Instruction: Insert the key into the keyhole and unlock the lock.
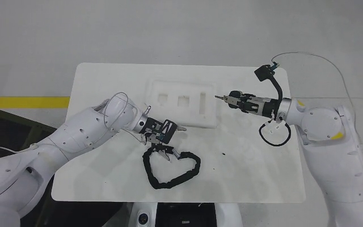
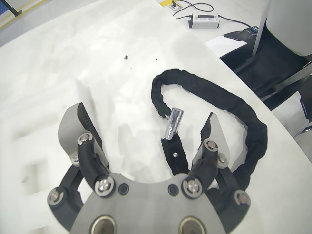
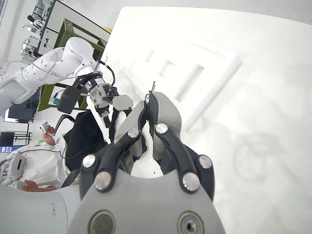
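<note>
1. Supporting everything is a white table (image 1: 102,181).
2. Lying toward its far side is a white foam tray (image 1: 170,85) with three cutouts.
3. Nearer the robot, a chain lock (image 2: 256,132) in a black fabric sleeve lies in a loose loop on the table. Its chrome lock cylinder (image 2: 173,122) juts from one end. The keyhole itself cannot be made out. A likely risk is that the cylinder rolls or swings aside when the key pushes on it, since nothing grips it. The key could also meet it off-axis and jam or slip.
4. The left gripper (image 2: 145,113) hovers just above the lock end with its jaws spread wide. It holds nothing. The chrome cylinder sits between the two fingers, closer to one, and no contact is visible.
5. The right gripper (image 3: 148,103) is clamped tight, hanging over the tray's edge and well apart from the lock.
6. The key (image 3: 153,86) is pinched between those fingers. Only a thin metal blade pokes past the tips, so a shallow hold could let it twist.
</note>
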